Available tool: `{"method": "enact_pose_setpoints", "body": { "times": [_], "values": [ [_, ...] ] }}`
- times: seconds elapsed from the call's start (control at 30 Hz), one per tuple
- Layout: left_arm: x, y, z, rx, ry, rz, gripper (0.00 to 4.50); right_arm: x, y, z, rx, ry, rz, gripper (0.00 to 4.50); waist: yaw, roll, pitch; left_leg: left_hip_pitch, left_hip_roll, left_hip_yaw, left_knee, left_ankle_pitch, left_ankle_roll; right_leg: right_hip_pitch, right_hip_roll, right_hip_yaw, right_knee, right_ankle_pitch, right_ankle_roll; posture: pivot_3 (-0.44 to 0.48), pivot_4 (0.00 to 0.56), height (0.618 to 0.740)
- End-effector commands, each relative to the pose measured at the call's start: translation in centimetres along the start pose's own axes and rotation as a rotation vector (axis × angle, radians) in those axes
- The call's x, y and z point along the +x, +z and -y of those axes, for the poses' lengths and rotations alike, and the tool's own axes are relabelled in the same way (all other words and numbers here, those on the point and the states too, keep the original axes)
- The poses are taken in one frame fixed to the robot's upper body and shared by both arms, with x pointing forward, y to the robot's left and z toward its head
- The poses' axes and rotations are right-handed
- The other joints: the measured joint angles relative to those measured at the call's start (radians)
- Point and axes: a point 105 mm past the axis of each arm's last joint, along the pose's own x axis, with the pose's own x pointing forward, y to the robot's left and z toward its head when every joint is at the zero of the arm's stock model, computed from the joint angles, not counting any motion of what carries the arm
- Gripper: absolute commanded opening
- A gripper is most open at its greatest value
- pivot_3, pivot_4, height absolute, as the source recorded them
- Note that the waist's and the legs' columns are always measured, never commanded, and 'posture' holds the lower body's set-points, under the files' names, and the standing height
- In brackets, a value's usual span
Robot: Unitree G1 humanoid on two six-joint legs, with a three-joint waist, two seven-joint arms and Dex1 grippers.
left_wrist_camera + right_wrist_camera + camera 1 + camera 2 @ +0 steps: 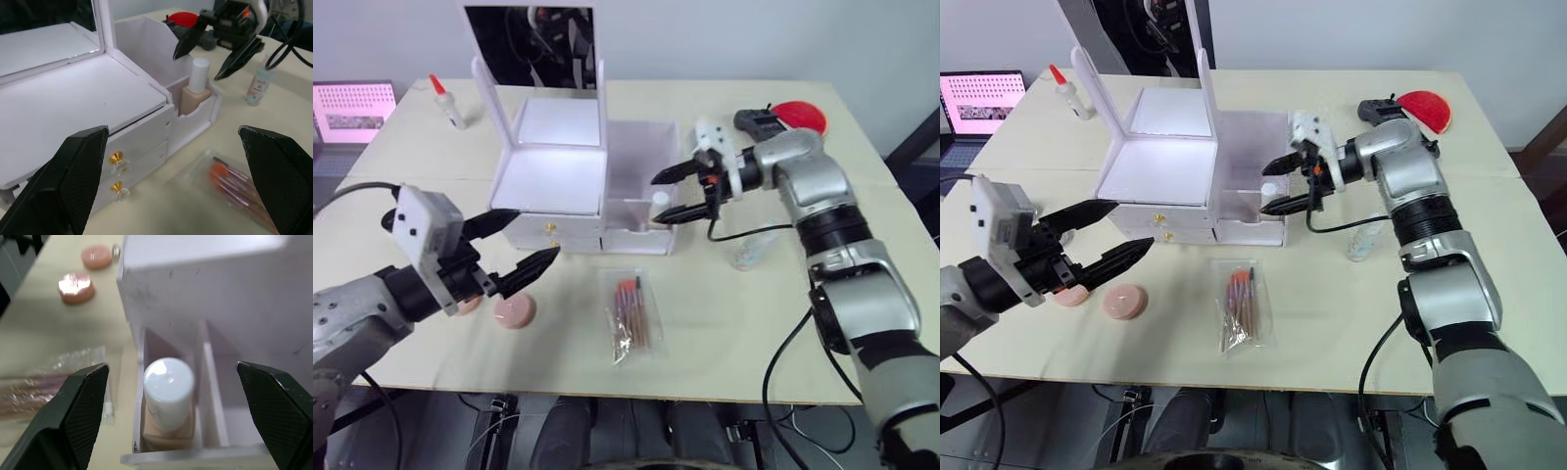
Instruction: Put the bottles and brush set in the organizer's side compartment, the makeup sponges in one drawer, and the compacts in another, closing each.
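- White plastic forms the organizer (558, 166), which stands on the pale table (724, 323) with its mirrored lid raised and both front drawers shut.
- We see our right tool (677, 196) with its two black fingers spread apart, poised just above the organizer's side compartment and holding nothing.
- Standing upright in the front slot of that compartment is a beige foundation bottle (195, 90) with a white cap, directly under the right tool.
- We see our left tool (524, 245) also spread wide and empty, hovering in front of the drawers near the table's front left.
- Just beneath the left tool lies a round pink compact (514, 311), with a second pink round piece (1070, 295) beside it, partly hidden by the arm.
- A clear packet holding the brush set (628, 315) lies flat on the table in front of the organizer.
- A small clear bottle (1361, 240) lies on the table to the right of the organizer, near the right arm.
- A red-capped bottle (445, 101) stands at the far left.
- A red round item (800, 116) rests at the far right.
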Motion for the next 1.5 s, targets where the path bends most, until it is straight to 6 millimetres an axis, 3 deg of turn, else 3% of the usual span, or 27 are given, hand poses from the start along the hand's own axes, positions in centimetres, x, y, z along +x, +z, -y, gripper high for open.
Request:
{"method": "enact_pose_setpoints", "body": {
  "times": [0.03, 0.17, 0.33, 0.53, 0.63, 0.8, 0.97, 1.1, 1.27, 1.37, 1.5],
  "values": [
    [0.2, 0.9, 0.2, 0.018, -0.039, 0.040, 4.50, -2.9, 4.7, -1.1, -0.025, -0.004, 0.130, 4.47, 0.001, 0.000, 0.000, 0.000, 0.000, 0.000, 0.000, 0.000, 0.000, 0.000, 0.000, 0.000, 0.000, 0.000, 0.000, 0.000, 0.150, 0.740],
    [1.4, 1.6, 0.3, 0.005, -0.105, 0.070, 4.50, -5.9, 6.7, -1.9, -0.025, -0.108, 0.171, 4.47, 0.007, 0.000, 0.000, 0.000, 0.000, 0.000, 0.000, 0.000, 0.000, 0.000, 0.000, 0.000, 0.000, 0.000, 0.000, 0.000, 0.150, 0.740],
    [3.5, 3.2, 1.0, -0.024, -0.227, 0.129, 4.50, -10.2, 5.1, -2.9, 0.041, -0.322, 0.154, 4.47, 0.015, -0.001, -0.001, -0.001, 0.000, 0.000, 0.001, 0.000, 0.000, 0.002, 0.000, 0.000, -0.002, 0.000, 0.000, 0.000, 0.150, 0.740],
    [6.5, 4.6, 2.3, -0.048, -0.420, 0.125, 4.50, -16.4, -1.2, -6.6, 0.135, -0.655, 0.068, 4.47, 0.028, -0.001, 0.000, -0.002, 0.000, 0.001, 0.001, 0.000, 0.000, 0.001, 0.000, 0.001, -0.002, 0.001, 0.004, 0.000, 0.150, 0.740],
    [7.5, 4.8, 2.8, -0.038, -0.490, 0.110, 4.50, -18.0, -4.1, -10.1, 0.136, -0.717, -0.030, 4.47, 0.029, 0.000, 0.000, -0.003, 0.000, 0.001, 0.001, 0.000, 0.001, 0.000, 0.000, 0.001, -0.001, 0.001, 0.005, 0.000, 0.150, 0.740],
    [8.7, 4.3, 4.0, -0.019, -0.591, 0.091, 4.50, -19.9, -6.8, -15.1, 0.212, -0.801, -0.122, 4.47, 0.029, 0.000, -0.001, 0.000, 0.001, 0.003, 0.003, 0.000, 0.001, 0.003, 0.001, 0.001, -0.001, 0.000, 0.003, 0.000, 0.150, 0.740],
    [9.5, 4.5, 4.5, 0.007, -0.660, 0.084, 4.50, -20.9, -8.7, -19.5, 0.317, -0.854, -0.198, 4.47, 0.031, -0.001, 0.000, 0.001, 0.001, 0.003, 0.007, 0.000, 0.001, 0.006, 0.001, 0.001, -0.001, -0.002, 0.003, 0.000, 0.150, 0.740],
    [9.7, 4.6, 4.7, 0.015, -0.678, 0.083, 4.50, -21.0, -9.1, -20.6, 0.333, -0.882, -0.219, 4.47, 0.022, 0.000, -0.001, 0.001, 0.002, 0.004, 0.007, 0.000, 0.000, 0.007, 0.001, 0.001, -0.006, -0.002, 0.003, 0.000, 0.150, 0.740],
    [9.7, 4.5, 4.6, 0.018, -0.676, 0.081, 4.50, -18.4, -8.6, -19.3, 0.335, -0.837, -0.133, 4.47, 0.009, -0.001, -0.001, 0.001, 0.005, 0.004, 0.007, -0.001, 0.000, 0.012, 0.005, 0.001, -0.015, 0.001, 0.001, 0.000, 0.150, 0.740],
    [9.6, 4.1, 4.2, 0.016, -0.650, 0.079, 4.50, -15.8, -8.9, -17.2, 0.343, -0.828, -0.096, 4.47, 0.008, -0.001, 0.000, 0.001, 0.007, 0.003, 0.006, -0.001, 0.000, 0.012, 0.007, 0.001, -0.015, 0.001, 0.000, 0.000, 0.150, 0.740],
    [9.2, 2.8, 3.2, 0.017, -0.587, 0.062, 4.50, -14.2, -8.6, -14.2, 0.364, -0.858, -0.026, 4.47, 0.010, -0.001, -0.001, 0.001, 0.009, 0.003, 0.004, 0.000, 0.000, 0.010, 0.009, 0.001, -0.015, 0.005, -0.006, 0.000, 0.150, 0.740]
  ]
}}
